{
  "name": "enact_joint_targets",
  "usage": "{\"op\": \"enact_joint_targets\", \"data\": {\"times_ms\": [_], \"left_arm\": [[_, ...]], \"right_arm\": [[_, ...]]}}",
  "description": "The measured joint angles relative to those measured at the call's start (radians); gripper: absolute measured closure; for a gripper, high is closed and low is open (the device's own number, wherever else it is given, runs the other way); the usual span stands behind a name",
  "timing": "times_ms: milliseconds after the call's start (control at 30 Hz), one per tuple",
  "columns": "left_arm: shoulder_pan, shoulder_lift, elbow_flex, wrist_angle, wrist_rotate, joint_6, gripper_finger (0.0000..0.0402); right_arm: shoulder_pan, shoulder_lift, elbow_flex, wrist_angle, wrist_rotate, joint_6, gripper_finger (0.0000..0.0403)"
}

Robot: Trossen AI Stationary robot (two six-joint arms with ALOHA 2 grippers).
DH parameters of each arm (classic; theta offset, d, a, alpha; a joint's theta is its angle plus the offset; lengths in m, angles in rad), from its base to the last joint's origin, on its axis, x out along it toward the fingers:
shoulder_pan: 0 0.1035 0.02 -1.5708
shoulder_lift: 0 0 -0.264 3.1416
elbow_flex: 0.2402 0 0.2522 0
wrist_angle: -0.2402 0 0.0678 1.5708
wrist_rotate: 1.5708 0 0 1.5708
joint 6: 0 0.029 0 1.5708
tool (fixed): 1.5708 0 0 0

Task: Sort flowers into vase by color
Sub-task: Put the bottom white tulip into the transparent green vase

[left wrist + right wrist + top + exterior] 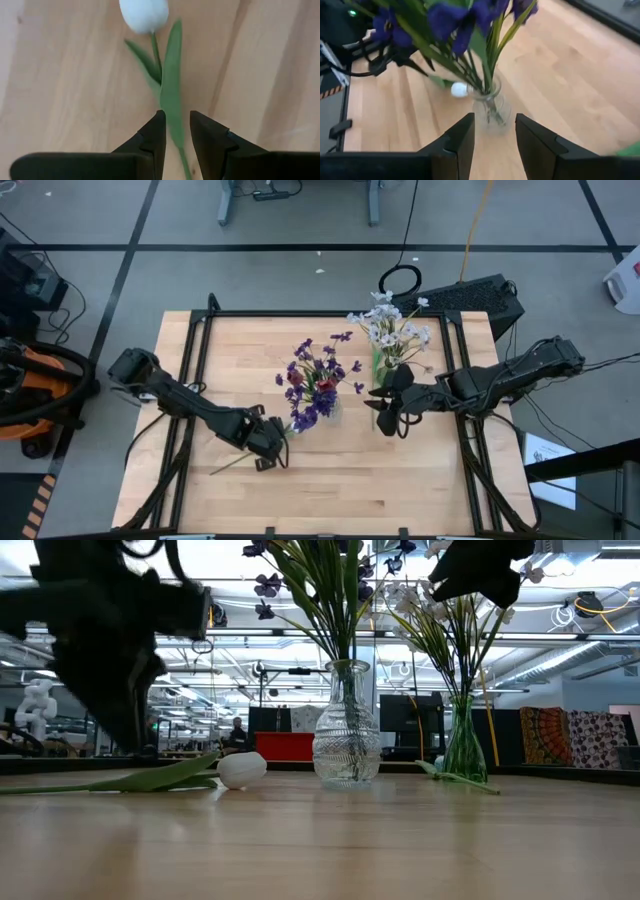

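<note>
So the left hand was down low over the wooden surface, fingers apart with a narrow gap between them. The white tulip was lying flat on the wood right there, and its green stem and one long leaf ran through that gap. Couldn't tell from the left wrist view whether the fingers were actually touching the stem or just sitting either side of it. In the low view, the tulip's bud sat just beside the clear glass vase, pointing toward it, with the stem trailing away under the left arm.

That clear vase stood around the middle of the surface, with the purple flowers and a bit of dark red in it. The green glass vase was off to the right-arm side and held the pale white-blue blossoms.

The right hand was up above the surface next to the green vase, fingers spread and nothing between them, looking across at the purple bunch.
</note>
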Motion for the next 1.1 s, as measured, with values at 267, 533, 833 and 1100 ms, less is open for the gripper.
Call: {"op": "enact_joint_targets", "data": {"times_ms": [267, 533, 833, 1100], "left_arm": [[0.000, 0.118, 0.000, 0.003, 0.029, 0.000, 0.0307], [0.000, 0.129, 0.003, 0.012, 0.045, -0.025, 0.0389], [-0.039, 0.114, 0.049, 0.042, 0.101, -0.026, 0.0398], [-0.071, 0.114, 0.211, 0.100, 0.027, -0.069, 0.0400]], "right_arm": [[0.031, 0.000, 0.000, -0.044, -0.021, 0.027, 0.0271], [0.080, 0.000, 0.000, -0.090, -0.030, 0.078, 0.0271], [0.184, -0.046, 0.000, -0.292, -0.048, 0.241, 0.0278], [0.310, -0.120, 0.000, -0.480, -0.058, 0.307, 0.0316]]}}
